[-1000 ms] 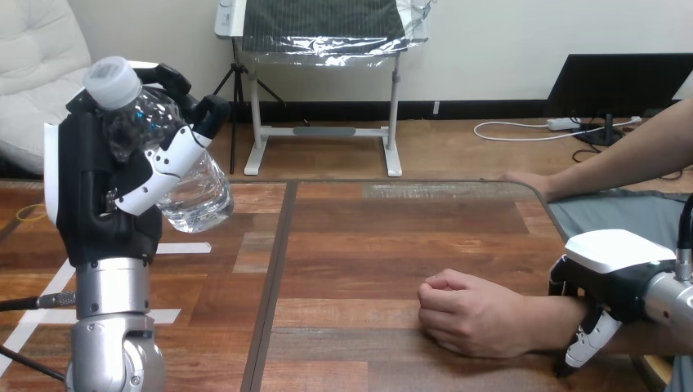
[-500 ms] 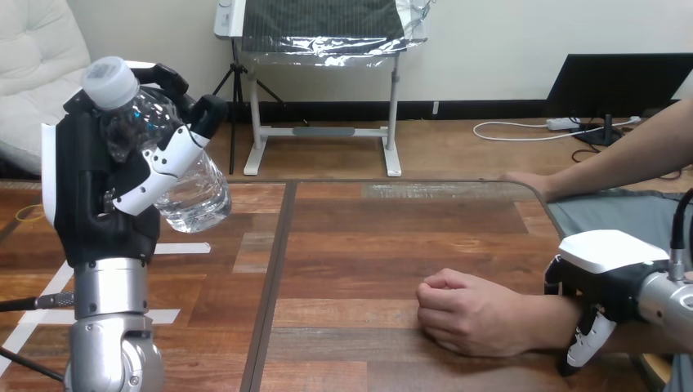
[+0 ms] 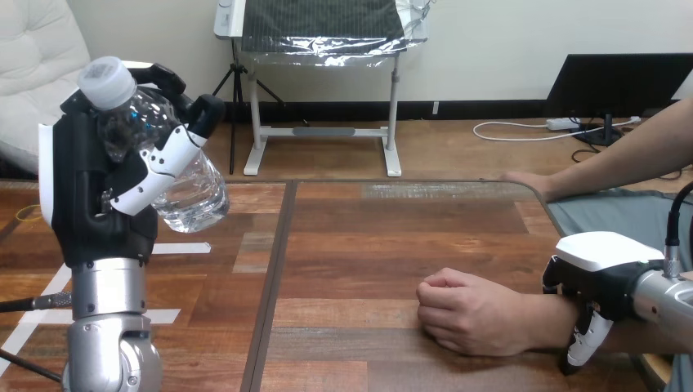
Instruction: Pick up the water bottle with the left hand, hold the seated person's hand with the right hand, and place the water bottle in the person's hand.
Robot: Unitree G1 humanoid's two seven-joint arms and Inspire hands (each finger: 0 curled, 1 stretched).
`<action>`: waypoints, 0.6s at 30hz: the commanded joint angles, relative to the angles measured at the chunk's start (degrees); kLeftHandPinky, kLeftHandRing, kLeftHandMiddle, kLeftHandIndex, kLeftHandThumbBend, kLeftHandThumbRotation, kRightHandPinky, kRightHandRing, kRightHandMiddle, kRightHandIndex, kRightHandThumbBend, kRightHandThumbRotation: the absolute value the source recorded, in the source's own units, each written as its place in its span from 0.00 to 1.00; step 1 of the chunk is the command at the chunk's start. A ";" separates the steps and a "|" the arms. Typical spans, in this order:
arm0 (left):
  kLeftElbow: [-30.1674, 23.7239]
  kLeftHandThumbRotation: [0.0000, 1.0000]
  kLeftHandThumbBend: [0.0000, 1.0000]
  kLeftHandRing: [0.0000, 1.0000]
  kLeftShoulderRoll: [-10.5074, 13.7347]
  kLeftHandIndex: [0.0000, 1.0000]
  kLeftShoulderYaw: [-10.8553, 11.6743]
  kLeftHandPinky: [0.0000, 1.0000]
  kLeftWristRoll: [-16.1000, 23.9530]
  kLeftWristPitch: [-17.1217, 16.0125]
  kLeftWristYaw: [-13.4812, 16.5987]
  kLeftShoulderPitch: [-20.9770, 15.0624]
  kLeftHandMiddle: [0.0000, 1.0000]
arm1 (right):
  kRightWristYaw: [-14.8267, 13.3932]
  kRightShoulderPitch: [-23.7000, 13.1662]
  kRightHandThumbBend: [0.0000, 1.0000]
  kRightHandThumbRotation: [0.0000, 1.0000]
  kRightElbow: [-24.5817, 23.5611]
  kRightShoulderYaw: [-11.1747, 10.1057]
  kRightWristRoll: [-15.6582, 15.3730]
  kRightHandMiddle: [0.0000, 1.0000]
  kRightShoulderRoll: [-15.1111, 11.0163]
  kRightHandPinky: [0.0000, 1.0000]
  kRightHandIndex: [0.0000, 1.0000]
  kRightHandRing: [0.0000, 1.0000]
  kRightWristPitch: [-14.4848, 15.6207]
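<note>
The robot's left arm (image 3: 110, 327) stands straight up at the left of the frame. Its left hand (image 3: 94, 196) is raised high in the upper left, well above the worktop (image 3: 368, 245). Its fingers (image 3: 159, 167) and thumb are curled tight round the water bottle (image 3: 192, 192). The bottle is clear and leans over, with its white cap (image 3: 106, 80) at the top and its bottom pointing down to the right.

The right hand (image 3: 605, 269) is at the lower right, with its white back turned up. It lies over the wrist (image 3: 549, 317) of the person's closed hand (image 3: 470, 320). It cannot be told if it grips the wrist or just rests on it. The closed hand is a fist on the worktop at the lower middle, well apart from the bottle. The person's other hand (image 3: 527, 180) rests at the worktop's far edge, at the upper right.

The worktop is brown wood with a dark line (image 3: 274, 269) running down it. Strips of white tape (image 3: 184, 247) lie on the wood at the left.
</note>
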 commanded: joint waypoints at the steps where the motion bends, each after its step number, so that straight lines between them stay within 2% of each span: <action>1: -2.99 0.00 0.64 0.29 0.10 0.41 -0.13 0.23 -0.05 -0.77 -0.36 -4.71 0.36 | 2.51 3.90 0.82 0.04 4.96 3.78 1.68 0.47 4.80 0.27 0.47 0.37 0.74; 6: -3.25 0.00 0.64 0.30 -0.04 0.41 -0.15 0.23 -0.02 -0.42 -0.18 -4.69 0.36 | 3.27 3.86 0.82 0.03 4.85 3.53 2.50 0.47 4.86 0.27 0.46 0.38 0.87; 18: -2.45 0.00 0.64 0.30 -0.29 0.41 -0.29 0.24 0.62 -0.98 -0.16 -5.23 0.36 | 4.22 3.57 0.81 0.00 5.10 2.96 4.59 0.40 4.91 0.22 0.42 0.31 1.08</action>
